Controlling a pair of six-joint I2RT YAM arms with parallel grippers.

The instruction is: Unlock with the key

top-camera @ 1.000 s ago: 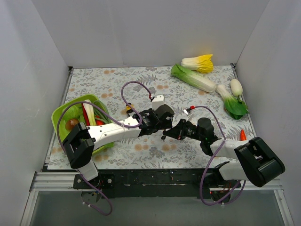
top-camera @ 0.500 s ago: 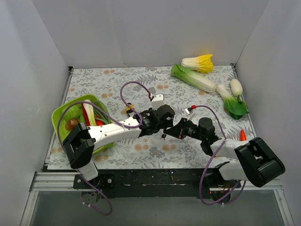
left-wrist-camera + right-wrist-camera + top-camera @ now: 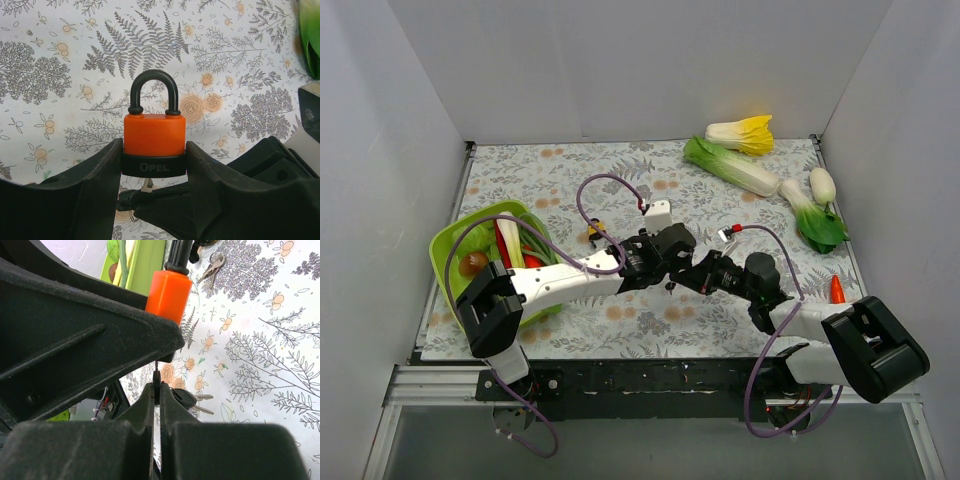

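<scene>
My left gripper (image 3: 155, 162) is shut on the black base of an orange padlock (image 3: 155, 134) with a black shackle, and holds it upright above the table. My right gripper (image 3: 157, 390) is shut on the black head of the key (image 3: 157, 376). The key's thin silver blade points up at the padlock's underside (image 3: 146, 186). I cannot tell whether the blade is inside the keyhole. The other keys of the bunch (image 3: 192, 401) hang beside my right fingers. In the top view the two grippers meet at mid-table, left (image 3: 668, 262) and right (image 3: 686, 278), and hide the padlock.
A yellow padlock (image 3: 592, 236) lies left of the grippers, with a second small bunch of keys (image 3: 214, 266) on the cloth. A green basket (image 3: 448, 252) of vegetables stands at the left. Cabbages (image 3: 730, 165), a bok choy (image 3: 817, 222) and a carrot (image 3: 837, 289) lie at the right.
My right gripper has hardly moved, with the key still under the padlock. My left gripper has hardly moved either.
</scene>
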